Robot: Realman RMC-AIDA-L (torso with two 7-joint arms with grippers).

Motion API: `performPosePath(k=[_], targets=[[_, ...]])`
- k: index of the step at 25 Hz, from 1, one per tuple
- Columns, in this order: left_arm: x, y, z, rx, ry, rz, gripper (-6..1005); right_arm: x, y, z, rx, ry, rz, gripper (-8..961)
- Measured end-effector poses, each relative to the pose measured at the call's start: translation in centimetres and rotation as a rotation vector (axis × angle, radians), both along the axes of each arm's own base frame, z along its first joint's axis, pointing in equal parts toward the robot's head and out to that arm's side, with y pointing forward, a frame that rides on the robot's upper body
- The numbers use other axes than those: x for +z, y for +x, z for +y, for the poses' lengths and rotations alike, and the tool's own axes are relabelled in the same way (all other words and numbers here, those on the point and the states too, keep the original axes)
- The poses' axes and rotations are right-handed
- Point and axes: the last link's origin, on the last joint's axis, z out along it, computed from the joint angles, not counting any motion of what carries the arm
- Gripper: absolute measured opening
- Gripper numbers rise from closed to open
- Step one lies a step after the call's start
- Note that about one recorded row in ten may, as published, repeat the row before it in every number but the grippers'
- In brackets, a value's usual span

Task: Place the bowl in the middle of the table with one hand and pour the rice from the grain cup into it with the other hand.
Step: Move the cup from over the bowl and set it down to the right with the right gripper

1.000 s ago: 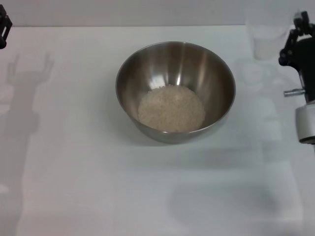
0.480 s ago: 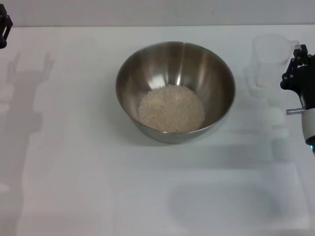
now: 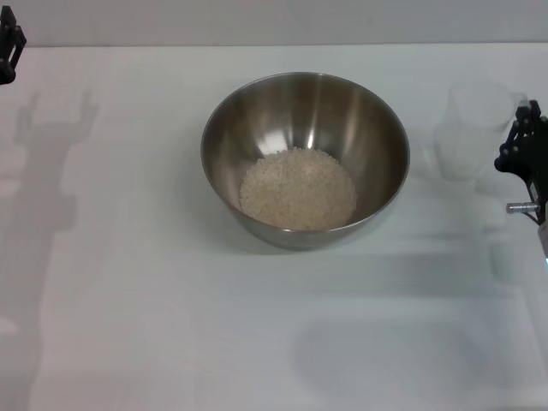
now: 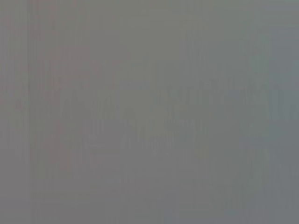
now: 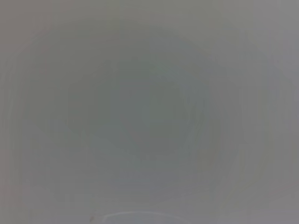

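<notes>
The steel bowl (image 3: 305, 128) stands in the middle of the white table (image 3: 154, 300), with a flat heap of rice (image 3: 297, 188) in its bottom. To its right the clear grain cup (image 3: 473, 127) is upright, low over the table and looks empty. My right gripper (image 3: 519, 141) sits against the cup's right side at the frame's edge, shut on it. My left gripper (image 3: 8, 43) is at the far left back corner, apart from everything; its shadow shows two spread fingers. Both wrist views are blank grey.
Shadows of both arms fall on the tabletop at left and right. The table's back edge (image 3: 257, 44) runs just behind the bowl.
My right gripper has come down and toward me with the grain cup, from the back right to beside the bowl. The bowl, the rice and the left arm have stayed put.
</notes>
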Motion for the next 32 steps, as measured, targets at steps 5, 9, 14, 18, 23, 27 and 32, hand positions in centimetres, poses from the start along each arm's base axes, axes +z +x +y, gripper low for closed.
performPosePath(k=[5, 9, 14, 18, 23, 27, 32], targets=[[0.0, 0.0, 0.0, 0.000, -0.002, 0.002, 819, -0.2, 0.8, 0.1, -0.035, -0.030, 0.040, 24], [0.0, 0.0, 0.1, -0.001, -0.002, 0.003, 819, -0.3, 0.9, 0.1, -0.044, -0.037, 0.045, 25], [0.0, 0.0, 0.1, -0.001, -0.002, 0.003, 819, -0.7, 1.2, 0.1, -0.063, -0.063, 0.045, 25], [0.0, 0.0, 0.1, -0.001, -0.003, 0.003, 819, -0.9, 1.4, 0.2, -0.077, -0.079, 0.053, 26], [0.0, 0.0, 0.1, -0.002, -0.004, 0.005, 819, -0.7, 2.2, 0.5, -0.105, -0.089, 0.090, 26], [0.0, 0.0, 0.1, -0.002, -0.004, 0.005, 819, -0.6, 2.5, 0.4, -0.110, -0.093, 0.098, 27], [0.0, 0.1, 0.1, -0.003, -0.004, 0.004, 819, -0.7, 2.5, 0.2, -0.107, -0.103, 0.094, 27]])
